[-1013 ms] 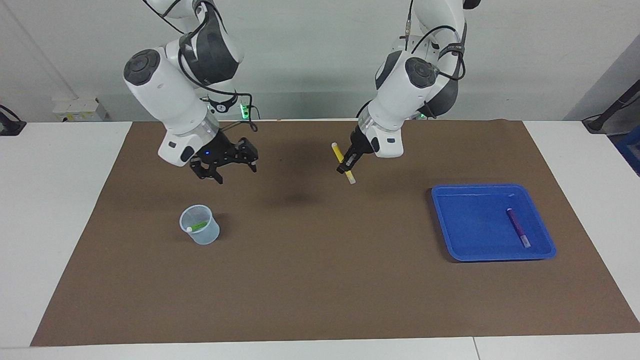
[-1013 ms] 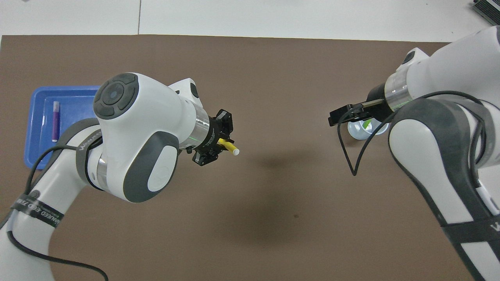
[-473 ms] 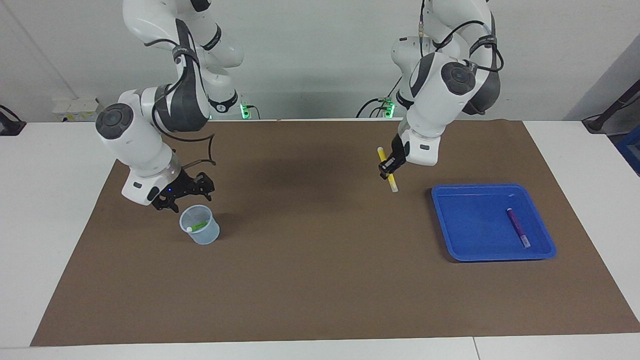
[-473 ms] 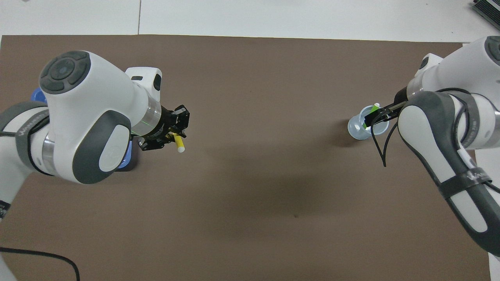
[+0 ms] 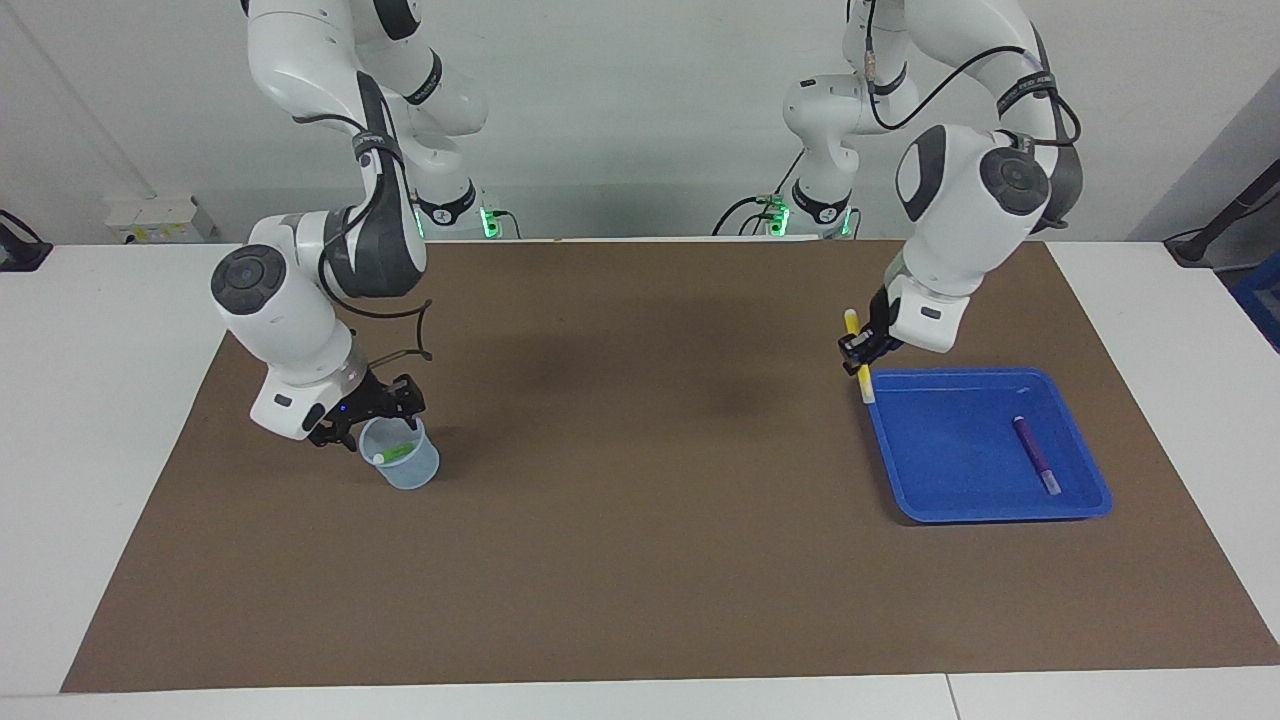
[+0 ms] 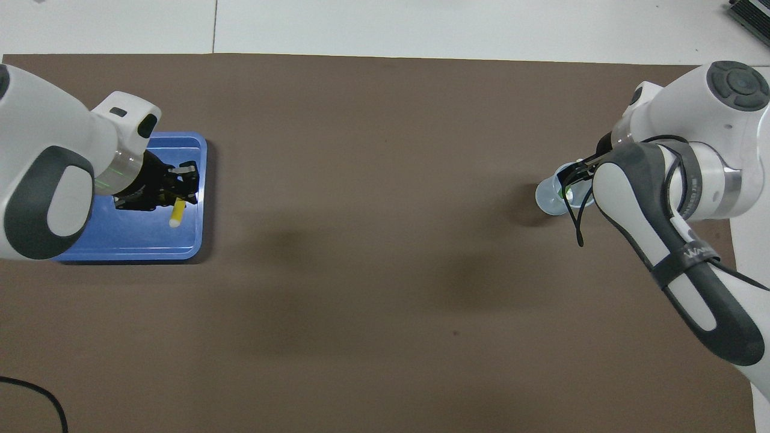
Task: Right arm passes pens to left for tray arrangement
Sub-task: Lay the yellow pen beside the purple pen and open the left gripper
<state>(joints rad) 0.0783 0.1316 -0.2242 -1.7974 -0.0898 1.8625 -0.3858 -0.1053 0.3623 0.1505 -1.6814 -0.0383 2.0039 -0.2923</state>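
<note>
- Mat [image 5: 640,560]: brown, matte, flat sheet over the white table. Unchanged.
- Left arm: has swung from mid-table out to its own end. The left gripper [image 5: 862,345] now hangs over the tray's corner nearest the robots and the table's middle, fingers clenched on the yellow pen [image 5: 858,356].
- Right arm: has dropped from above the table down to the cup. The right gripper [image 5: 378,420] is at the cup's rim, fingers spread, grasping nothing.
- Tray [image 5: 950,450]: bright blue glossy plastic, shallow, squarish, with rounded corners and a raised rim. It sits toward the left arm's end.
- Cup [image 5: 408,470]: small, translucent pale blue and tapered, toward the right arm's end.
- Yellow pen: slim cylinder with a pale end, held roughly level, crosswise in the fingers, over the tray rim. Not yet released.
- Purple pen [image 5: 1036,456]: lying flat in the tray, near the rim toward the table's end. It hasn't moved.
- Green pen [image 5: 397,453]: leaning inside the cup, pale end at the rim.
- Read: handover of yellow looks done and placing it is next. The right arm is likely lining up on green, so roughly one of three placed.
</note>
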